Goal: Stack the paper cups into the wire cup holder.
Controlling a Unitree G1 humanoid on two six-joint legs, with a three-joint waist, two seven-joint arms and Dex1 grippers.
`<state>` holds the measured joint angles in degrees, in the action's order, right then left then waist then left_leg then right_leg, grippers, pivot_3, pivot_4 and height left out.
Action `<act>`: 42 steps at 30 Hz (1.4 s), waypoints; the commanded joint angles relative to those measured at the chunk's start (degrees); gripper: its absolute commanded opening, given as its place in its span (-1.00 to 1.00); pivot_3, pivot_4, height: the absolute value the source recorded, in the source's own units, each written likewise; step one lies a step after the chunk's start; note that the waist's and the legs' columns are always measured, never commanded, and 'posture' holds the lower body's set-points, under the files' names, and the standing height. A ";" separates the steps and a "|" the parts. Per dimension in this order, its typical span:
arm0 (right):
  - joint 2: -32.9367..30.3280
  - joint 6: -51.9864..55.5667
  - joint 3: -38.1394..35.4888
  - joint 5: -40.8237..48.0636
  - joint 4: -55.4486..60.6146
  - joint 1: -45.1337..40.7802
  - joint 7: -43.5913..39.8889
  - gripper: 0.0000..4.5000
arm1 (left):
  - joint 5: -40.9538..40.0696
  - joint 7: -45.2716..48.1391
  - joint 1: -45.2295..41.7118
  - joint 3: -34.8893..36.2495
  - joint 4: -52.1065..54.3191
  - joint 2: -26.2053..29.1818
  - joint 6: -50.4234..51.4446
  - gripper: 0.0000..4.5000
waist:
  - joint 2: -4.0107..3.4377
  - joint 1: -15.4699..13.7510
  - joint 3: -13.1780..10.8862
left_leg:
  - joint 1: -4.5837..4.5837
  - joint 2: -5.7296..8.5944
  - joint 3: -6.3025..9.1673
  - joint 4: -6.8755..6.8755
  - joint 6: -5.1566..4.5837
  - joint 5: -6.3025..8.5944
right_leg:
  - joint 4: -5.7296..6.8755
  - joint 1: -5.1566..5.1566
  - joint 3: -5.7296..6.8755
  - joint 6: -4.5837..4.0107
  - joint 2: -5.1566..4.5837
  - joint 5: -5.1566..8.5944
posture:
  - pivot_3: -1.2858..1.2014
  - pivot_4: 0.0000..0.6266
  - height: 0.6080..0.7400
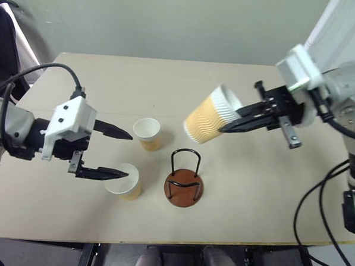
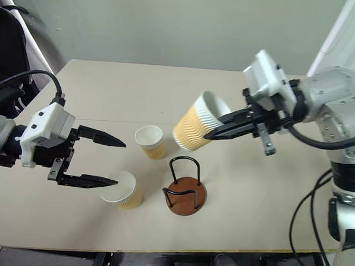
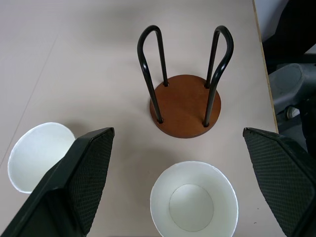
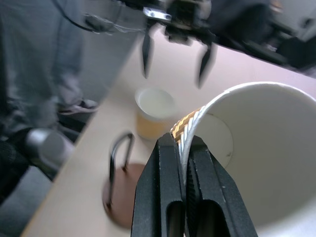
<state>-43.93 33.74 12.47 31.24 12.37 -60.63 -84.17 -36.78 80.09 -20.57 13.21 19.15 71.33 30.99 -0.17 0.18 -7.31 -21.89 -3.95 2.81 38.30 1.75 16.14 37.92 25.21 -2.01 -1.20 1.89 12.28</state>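
Aloft now — one paper cup (image 1: 209, 118) pinched by its rim in the right hand (image 1: 225, 126), tilted above the wire cup holder (image 1: 184, 183).
Left hand (image 1: 125, 155) spread wide and empty over two upright cups (image 1: 147, 133) (image 1: 124, 181) on the tabletop (image 1: 251, 202) — holder just beside them.

Below and beyond the left hand's (image 3: 180, 187) spread fingers stand 2 paper cups (image 3: 193, 200) and the wire cup holder (image 3: 185, 104).
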 commanded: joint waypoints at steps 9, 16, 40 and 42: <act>1.58 -12.52 9.55 -11.28 2.91 3.17 -3.83 -0.99 | -1.44 -2.16 1.43 2.58 3.68 0.33 1.86 1.00 | 0.01 0.01 0.00 | -0.04 0.01 0.00 0.03 0.00 0.03 | 0.01 0.02 0.01 -0.01 -0.06 0.00 | 0.03 -0.52 1.00; 2.76 -18.00 11.29 -15.47 -0.33 3.70 -5.55 -0.99 | -2.03 -3.39 2.04 3.34 4.98 0.24 2.91 1.00 | 0.01 0.09 0.01 | -0.01 0.00 0.00 0.04 0.01 0.02 | 0.08 0.02 0.03 -0.03 -0.06 -0.01 | 0.03 -0.52 1.00; 2.21 -15.34 5.35 -14.66 -4.44 2.58 -6.30 0.80 | -7.87 1.21 9.95 17.57 4.00 2.07 8.37 1.00 | 0.01 0.19 0.00 | -0.01 -0.01 -0.01 0.03 0.02 0.02 | 0.08 0.02 0.02 -0.06 -0.06 0.02 | 0.03 -0.52 1.00; -0.36 -8.75 -1.01 -7.89 -7.17 1.30 -7.49 0.80 | -8.53 1.21 10.29 17.94 4.51 2.15 8.49 1.00 | 0.01 -0.12 0.00 | -0.01 -0.01 -0.02 0.04 0.02 0.02 | 0.08 0.02 0.02 -0.07 -0.06 0.01 | 0.03 -0.52 1.00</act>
<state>-41.82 20.99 18.79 18.21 6.05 -56.78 -91.27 -44.83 81.06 -10.05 28.43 22.69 72.73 39.19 -0.16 0.06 -7.31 -21.94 -3.95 2.80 38.35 1.78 16.15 37.99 25.22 -1.99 -1.27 1.83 12.30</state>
